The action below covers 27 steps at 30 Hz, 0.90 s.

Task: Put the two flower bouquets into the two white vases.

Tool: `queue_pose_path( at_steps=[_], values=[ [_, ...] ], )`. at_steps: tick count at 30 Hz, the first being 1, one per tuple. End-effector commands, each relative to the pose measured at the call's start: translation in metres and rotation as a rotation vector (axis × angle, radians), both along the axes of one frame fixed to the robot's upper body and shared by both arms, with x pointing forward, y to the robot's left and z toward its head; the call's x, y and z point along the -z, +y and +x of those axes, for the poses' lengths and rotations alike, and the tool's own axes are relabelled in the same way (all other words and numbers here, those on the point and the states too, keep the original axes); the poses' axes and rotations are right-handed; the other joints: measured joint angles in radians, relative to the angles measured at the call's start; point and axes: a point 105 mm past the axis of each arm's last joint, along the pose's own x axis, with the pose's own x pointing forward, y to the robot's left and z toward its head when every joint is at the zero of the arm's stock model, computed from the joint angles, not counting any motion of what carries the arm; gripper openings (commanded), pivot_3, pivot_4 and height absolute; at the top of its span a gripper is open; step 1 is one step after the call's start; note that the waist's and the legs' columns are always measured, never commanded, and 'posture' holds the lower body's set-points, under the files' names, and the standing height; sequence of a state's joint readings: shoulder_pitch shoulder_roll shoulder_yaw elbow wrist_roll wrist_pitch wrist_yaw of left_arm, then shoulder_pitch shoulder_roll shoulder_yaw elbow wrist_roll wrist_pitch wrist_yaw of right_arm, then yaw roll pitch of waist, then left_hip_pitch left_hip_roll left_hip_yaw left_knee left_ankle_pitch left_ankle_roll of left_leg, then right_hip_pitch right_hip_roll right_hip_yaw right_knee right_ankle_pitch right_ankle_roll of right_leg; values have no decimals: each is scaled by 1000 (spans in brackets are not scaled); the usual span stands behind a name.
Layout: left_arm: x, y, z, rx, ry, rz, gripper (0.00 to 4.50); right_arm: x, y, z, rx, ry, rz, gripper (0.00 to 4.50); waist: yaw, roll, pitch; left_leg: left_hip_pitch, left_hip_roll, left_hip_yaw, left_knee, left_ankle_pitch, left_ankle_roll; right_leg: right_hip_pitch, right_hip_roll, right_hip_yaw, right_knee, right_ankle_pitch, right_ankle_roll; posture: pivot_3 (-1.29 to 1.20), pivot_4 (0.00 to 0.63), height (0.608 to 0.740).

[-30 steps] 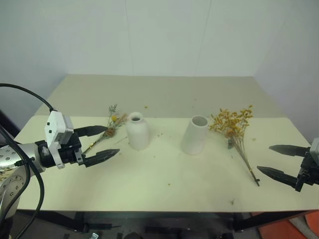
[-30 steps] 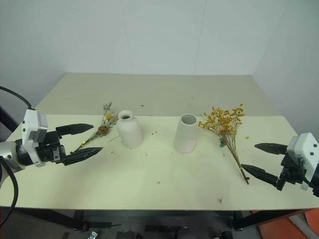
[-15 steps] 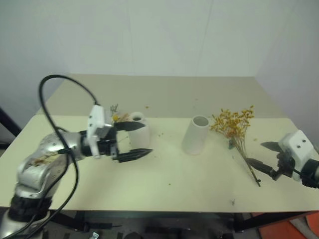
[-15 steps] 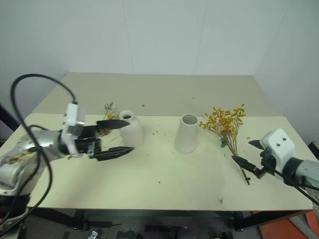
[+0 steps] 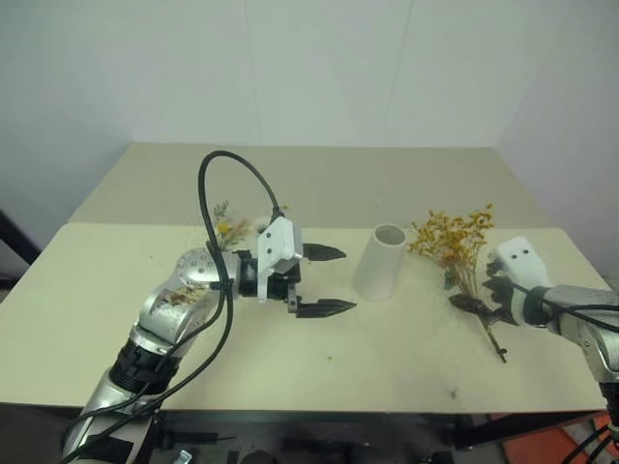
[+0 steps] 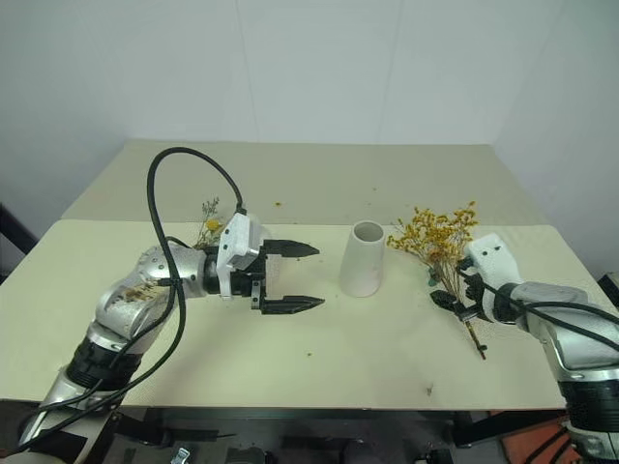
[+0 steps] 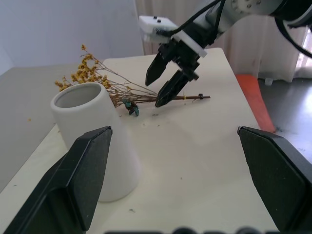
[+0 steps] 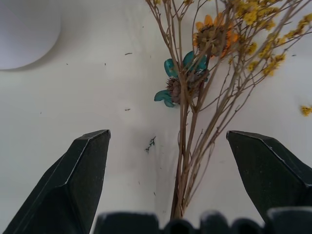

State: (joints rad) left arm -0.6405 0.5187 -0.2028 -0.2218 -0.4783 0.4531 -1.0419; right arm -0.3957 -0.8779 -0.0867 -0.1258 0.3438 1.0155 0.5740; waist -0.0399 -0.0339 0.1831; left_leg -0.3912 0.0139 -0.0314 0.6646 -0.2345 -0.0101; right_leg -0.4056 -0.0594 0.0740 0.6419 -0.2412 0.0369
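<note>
The big yellow-orange bouquet (image 5: 453, 242) lies at the table's right, its thin stems (image 8: 187, 122) running toward the front edge. My right gripper (image 6: 455, 285) hangs open over those stems, one finger on each side, not closed on them. The tapered white vase (image 5: 379, 263) stands upright at the centre. My left gripper (image 5: 346, 280) is open and level, its tips just left of that vase, holding nothing. The small sprig (image 5: 227, 227) lies behind my left arm. The rounded vase is hidden behind my left hand.
Flower crumbs dot the cream table (image 5: 319, 367). A black cable (image 5: 232, 174) loops above my left arm. The table's right edge (image 5: 580, 261) is close beyond my right hand, with an orange object (image 7: 248, 92) on the floor past it.
My left gripper swung right, past the rounded vase, to just beside the tapered vase. My right gripper moved forward and down over the big bouquet's stems. Both stayed open.
</note>
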Motion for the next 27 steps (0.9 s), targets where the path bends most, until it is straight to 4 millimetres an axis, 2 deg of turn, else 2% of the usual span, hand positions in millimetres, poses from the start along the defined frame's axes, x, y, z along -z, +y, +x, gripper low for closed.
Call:
queue_pose_path(
  at_steps=[1,4,7,10,18,24,27],
  values=[
    [-10,-1,-6,36,-43,-24,4500,-3,-5,11,39,-13,-25,4470,-1,0,0,0,0,0,0,0,0,0,0,0,0,0,0,0,150,740],
    [-8,0,-4,30,-53,-14,4500,0,-11,20,91,5,-15,4470,-3,0,0,1,0,0,0,0,0,0,0,0,0,0,0,0,150,740],
    [-7,5,0,-1,-63,-13,4500,3,-15,25,117,21,-19,3879,-3,0,0,0,0,0,0,0,0,0,0,0,0,0,0,0,150,740],
    [-4,11,3,-28,-65,2,4500,3,-17,27,120,31,-28,2701,-3,0,0,0,0,0,0,0,0,0,0,0,0,0,0,0,150,740],
    [-7,18,4,-47,-78,9,4500,2,-16,29,113,35,-33,26,-5,0,0,0,0,0,0,0,0,0,0,0,0,0,0,0,150,740],
    [-9,20,5,-59,-84,6,4500,-9,-19,33,184,-57,-67,26,-4,0,0,0,0,0,0,0,0,0,0,0,0,0,0,0,150,740],
    [-10,22,5,-64,-88,7,4500,-36,-27,42,296,-326,-137,26,-4,0,0,0,0,0,0,0,0,-1,0,0,1,0,0,0,150,740]
  ],
)
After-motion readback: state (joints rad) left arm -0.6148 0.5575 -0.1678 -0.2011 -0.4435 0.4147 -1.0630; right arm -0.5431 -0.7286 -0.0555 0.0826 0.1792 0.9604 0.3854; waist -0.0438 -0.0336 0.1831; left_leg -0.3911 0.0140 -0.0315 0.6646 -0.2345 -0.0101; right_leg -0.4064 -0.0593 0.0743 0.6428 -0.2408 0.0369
